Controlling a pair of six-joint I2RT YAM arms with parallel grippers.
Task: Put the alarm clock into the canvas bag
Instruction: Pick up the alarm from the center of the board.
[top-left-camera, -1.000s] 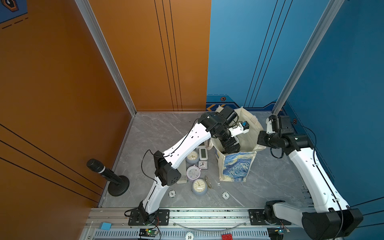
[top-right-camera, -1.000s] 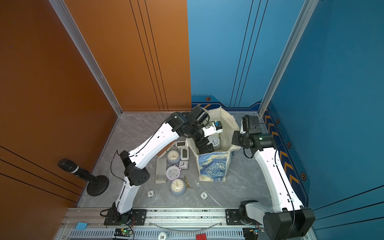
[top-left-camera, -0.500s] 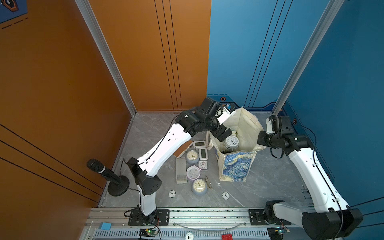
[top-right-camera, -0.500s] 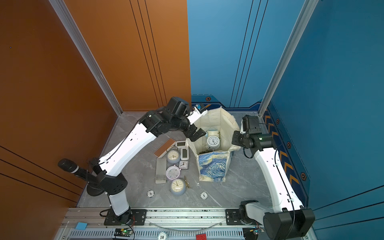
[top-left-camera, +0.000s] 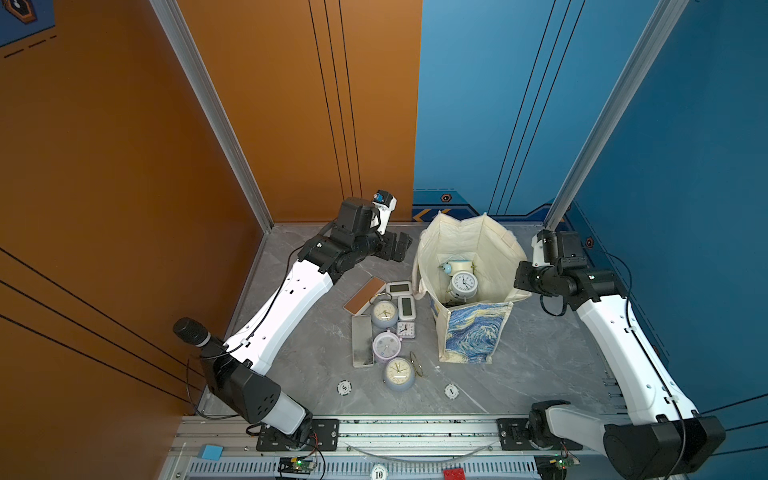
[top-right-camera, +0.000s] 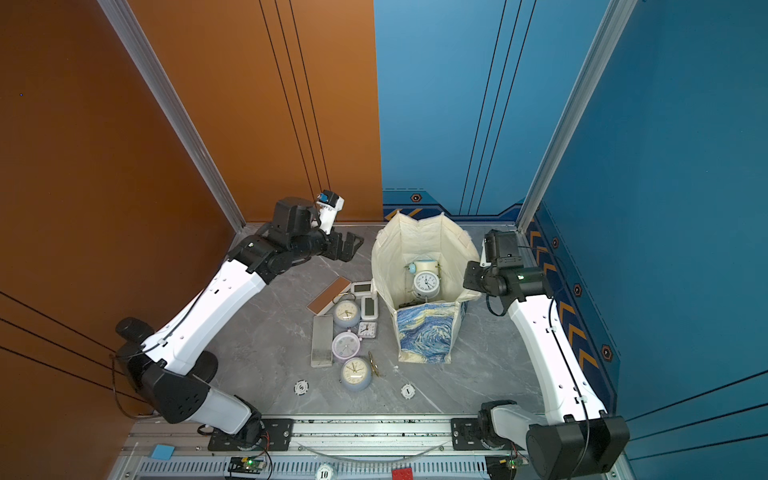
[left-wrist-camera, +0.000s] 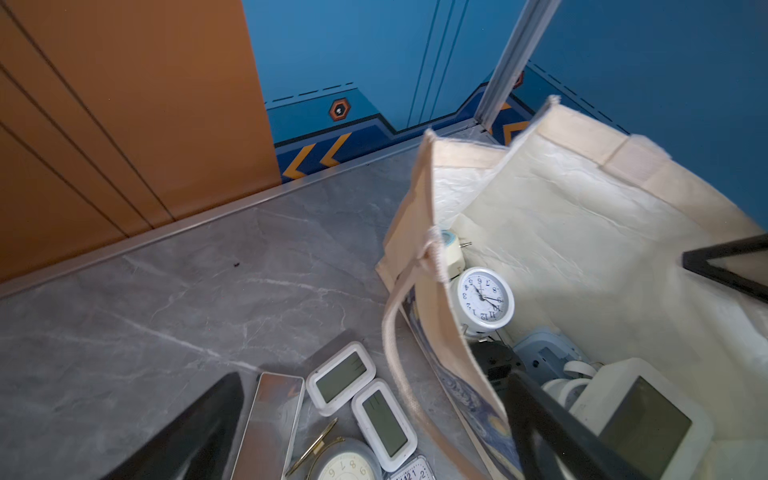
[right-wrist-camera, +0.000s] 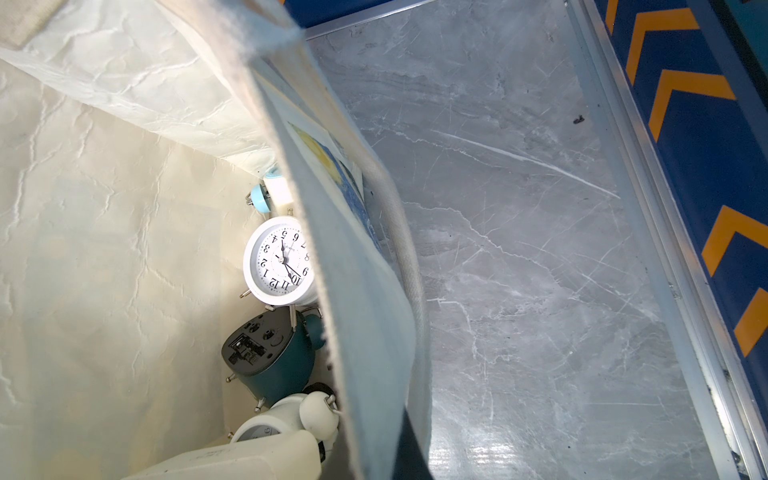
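The canvas bag (top-left-camera: 473, 332) stands open at mid-table, starry print facing front. A white round alarm clock (top-left-camera: 463, 282) lies inside it on other clocks, and it also shows in the left wrist view (left-wrist-camera: 484, 297) and the right wrist view (right-wrist-camera: 276, 262). My left gripper (top-left-camera: 398, 248) hangs open and empty, left of the bag's mouth. In its wrist view the gripper (left-wrist-camera: 376, 399) has dark fingers (left-wrist-camera: 187, 432) spread wide over the clocks on the table. My right gripper (top-left-camera: 519, 282) is shut on the bag's right rim, and the bag wall (right-wrist-camera: 365, 332) hides its fingertips.
Left of the bag lie several loose clocks: round ones (top-left-camera: 384, 311) (top-left-camera: 398, 374) and white digital ones (top-left-camera: 406, 307). A brown slab (top-left-camera: 365, 295) and a grey slab (top-left-camera: 361, 340) lie beside them. A microphone on a stand (top-left-camera: 191, 332) is at the left, with walls close behind.
My left gripper has pulled out of the bag's mouth and swung left, still open. The white alarm clock now shows inside the bag. The right arm has held still.
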